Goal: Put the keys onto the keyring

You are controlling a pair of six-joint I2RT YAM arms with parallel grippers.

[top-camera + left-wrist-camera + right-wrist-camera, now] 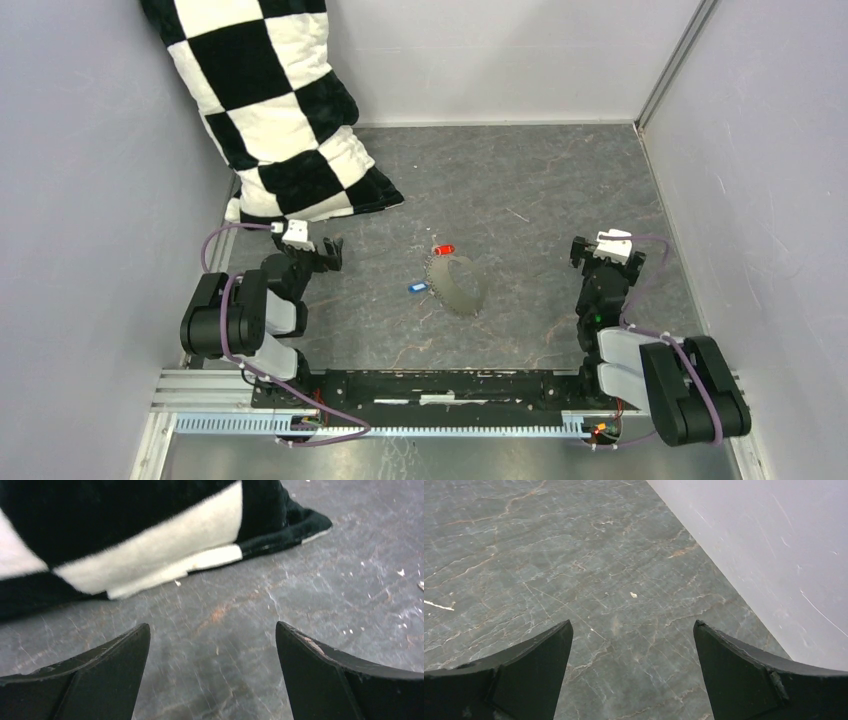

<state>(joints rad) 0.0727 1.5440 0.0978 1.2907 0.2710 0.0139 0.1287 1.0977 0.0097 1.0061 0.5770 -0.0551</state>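
The keys lie on the grey stone table, between the two arms: the red-headed key (444, 249) at the far end of the keyring, the blue-headed key (417, 288) just left of it. The keyring (470, 297) is a thin grey loop lying flat on the table. My left gripper (322, 250) (212, 630) is open and holds nothing, well left of the keys, pointing at the pillow's edge. My right gripper (592, 255) (632, 625) is open over bare table, well right of the keyring. Neither wrist view shows the keys or the keyring.
A black-and-white checkered pillow (270, 110) (125, 540) leans in the back left corner, its lower edge close to my left fingertips. Pale walls enclose the table; the right wall (774, 545) stands near my right gripper.
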